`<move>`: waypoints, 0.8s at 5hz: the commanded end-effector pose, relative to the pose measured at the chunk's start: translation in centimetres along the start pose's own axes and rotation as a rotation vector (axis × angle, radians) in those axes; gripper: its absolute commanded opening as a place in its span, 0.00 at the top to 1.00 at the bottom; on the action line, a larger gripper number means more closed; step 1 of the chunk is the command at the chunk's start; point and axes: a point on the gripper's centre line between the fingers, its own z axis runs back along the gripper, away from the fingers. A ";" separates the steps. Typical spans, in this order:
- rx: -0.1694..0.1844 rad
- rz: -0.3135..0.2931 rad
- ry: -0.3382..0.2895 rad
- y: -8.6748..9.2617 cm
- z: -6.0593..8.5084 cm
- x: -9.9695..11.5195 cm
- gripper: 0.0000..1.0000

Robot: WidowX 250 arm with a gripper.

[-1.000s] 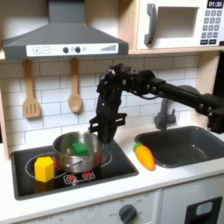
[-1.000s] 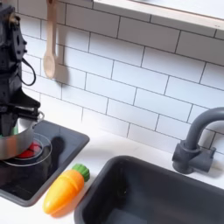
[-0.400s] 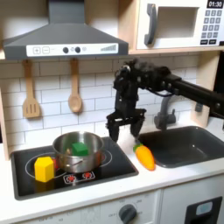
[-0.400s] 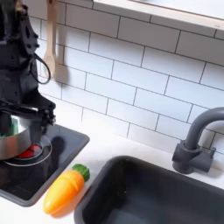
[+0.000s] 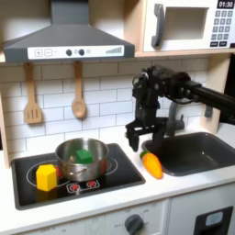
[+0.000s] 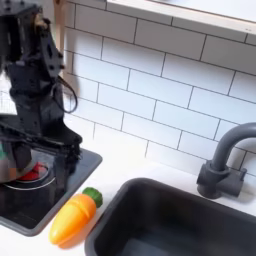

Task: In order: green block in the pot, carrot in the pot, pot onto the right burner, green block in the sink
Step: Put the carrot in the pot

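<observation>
The green block (image 5: 83, 157) already sits inside the pot (image 5: 81, 158) on the cooktop, so the step in hand looks to be picking up the carrot (image 5: 151, 164). The carrot lies on the surface (image 5: 197, 188) between the cooktop and the sink (image 5: 193, 151), its green tip pointing back toward the wall. The gripper (image 5: 145, 136) hangs just above it, jaws apart and empty. A good grasp would come straight down over the carrot's thicker middle, jaws spanning its width rather than its length, since the tapered plastic could squirt out if pinched near the narrow end. The sink's edge is close, so the descent should stay centred.
</observation>
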 end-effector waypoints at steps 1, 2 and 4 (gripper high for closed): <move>-0.027 -0.057 0.039 -1.4 -1.5 -0.7 0.00; -0.026 -0.066 0.052 -1.3 -2.1 -0.8 0.00; -0.028 -0.097 0.060 -1.4 -2.8 -1.1 0.00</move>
